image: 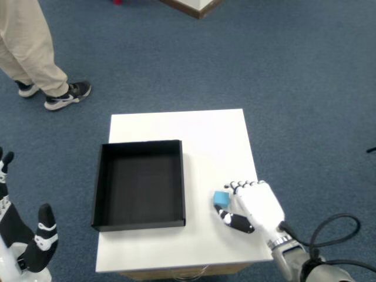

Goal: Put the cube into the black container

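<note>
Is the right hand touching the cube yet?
Touching, as far as the head view shows: the right hand has its fingertips just off the cube's upper right corner and its thumb just below it, with no gap visible between thumb and cube. The cube sits on the table.

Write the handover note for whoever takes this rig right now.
Right robot hand: on the table, fingers beside the blue cube, thumb below it; whether the grip has closed cannot be told.
Cube: still on the table, right of the black container.
Container: empty.
Done: reach to the cube.
Left: secure the grasp if it has not closed, lift, move left over the container, release.
</note>
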`<action>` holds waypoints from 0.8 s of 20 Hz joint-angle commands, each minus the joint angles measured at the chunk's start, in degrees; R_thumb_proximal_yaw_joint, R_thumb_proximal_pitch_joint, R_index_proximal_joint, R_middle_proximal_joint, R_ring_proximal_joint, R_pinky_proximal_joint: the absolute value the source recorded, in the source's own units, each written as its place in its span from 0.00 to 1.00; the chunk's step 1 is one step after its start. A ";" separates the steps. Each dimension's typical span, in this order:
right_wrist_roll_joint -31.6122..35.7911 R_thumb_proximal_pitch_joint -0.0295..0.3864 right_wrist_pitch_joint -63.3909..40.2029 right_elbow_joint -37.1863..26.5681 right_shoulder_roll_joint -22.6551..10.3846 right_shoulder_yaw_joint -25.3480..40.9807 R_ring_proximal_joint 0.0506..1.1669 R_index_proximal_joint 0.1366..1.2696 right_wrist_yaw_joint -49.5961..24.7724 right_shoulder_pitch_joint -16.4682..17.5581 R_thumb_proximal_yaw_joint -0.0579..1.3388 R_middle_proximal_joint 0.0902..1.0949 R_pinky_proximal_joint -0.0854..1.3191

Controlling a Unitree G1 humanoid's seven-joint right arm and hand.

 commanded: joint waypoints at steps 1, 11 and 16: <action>-0.61 0.33 1.13 1.33 -0.20 0.37 0.69 0.30 -1.77 -2.59 0.33 0.61 0.81; -2.26 0.34 -0.26 1.15 -0.09 2.02 0.69 0.28 -2.75 -3.03 0.35 0.59 0.81; -1.43 0.35 1.36 0.68 -2.32 1.67 0.70 0.29 1.57 -2.79 0.35 0.60 0.82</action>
